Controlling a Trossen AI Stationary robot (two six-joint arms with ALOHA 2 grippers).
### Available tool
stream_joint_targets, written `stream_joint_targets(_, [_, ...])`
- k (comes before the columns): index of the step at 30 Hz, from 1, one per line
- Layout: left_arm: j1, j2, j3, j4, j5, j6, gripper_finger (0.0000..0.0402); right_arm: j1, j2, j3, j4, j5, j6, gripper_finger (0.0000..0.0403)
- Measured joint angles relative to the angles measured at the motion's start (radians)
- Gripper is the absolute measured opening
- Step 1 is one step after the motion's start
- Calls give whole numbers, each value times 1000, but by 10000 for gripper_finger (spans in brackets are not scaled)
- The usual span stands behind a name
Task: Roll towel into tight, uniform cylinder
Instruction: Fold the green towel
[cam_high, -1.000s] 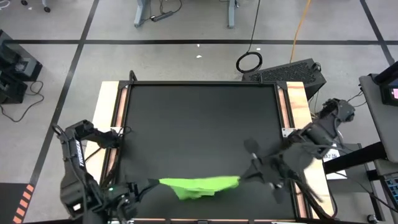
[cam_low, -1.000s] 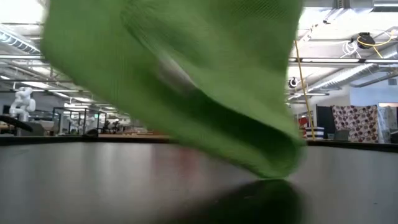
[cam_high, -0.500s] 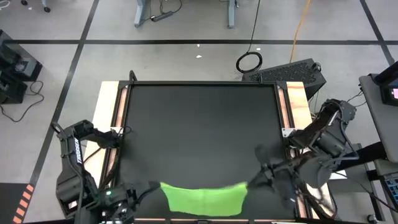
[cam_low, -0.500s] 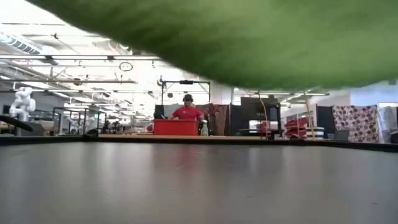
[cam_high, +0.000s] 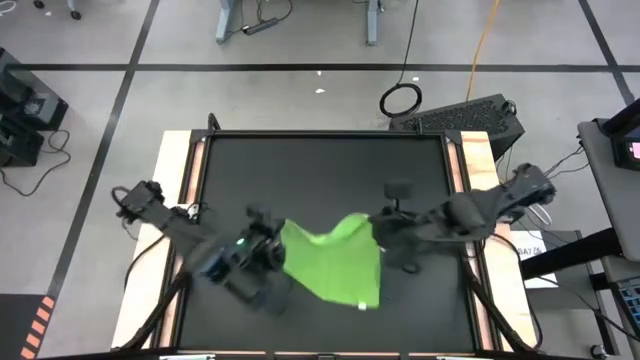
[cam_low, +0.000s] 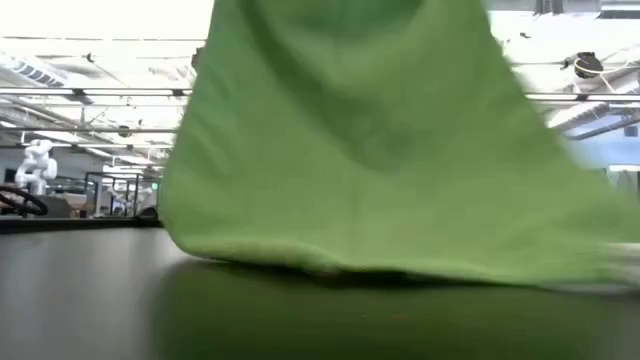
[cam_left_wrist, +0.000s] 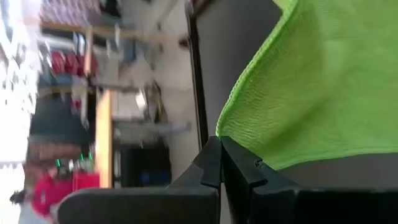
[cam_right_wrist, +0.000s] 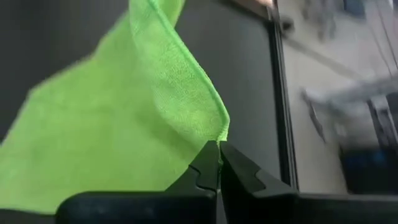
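Green towel (cam_high: 335, 262) hangs over mid-counter (cam_high: 320, 170), one corner pinched in your closed left claw (cam_high: 272, 248), another in your closed right claw (cam_high: 378, 228); uneven pulling could slip a corner and skew the roll.

Both dark arms reach in low over the middle of the table from opposite sides, wrists angled toward each other. The left gripper (cam_high: 272, 240) has its two fingers pressed together, pinching one corner of the towel (cam_high: 335, 262). The right gripper (cam_high: 376, 226) has its fingers closed the same way on the opposite corner, the two grippers near each other with the cloth strung between them.
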Motion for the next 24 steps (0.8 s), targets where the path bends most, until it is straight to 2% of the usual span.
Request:
stream_joint_targets(7, [195, 4, -195, 49, 60, 6, 6, -149, 125, -27, -99, -1, 24, 0])
stream_joint_targets(13, [322, 5, -346, 188, 112, 28, 20, -256, 184, -148, -50, 10, 1, 0])
stream_joint_targets(16, [369, 5, -413, 304, 116, 81, 61, -305, 188, -251, 24, 118, 0, 5])
stream_joint_targets(19, [408, 5, -458, 392, 104, 102, 118, -352, 185, -346, 44, 246, 29, 30])
stream_joint_targets(24, [452, 4, -488, 373, 80, 19, 210, -404, 149, -462, 44, 306, 170, 98])
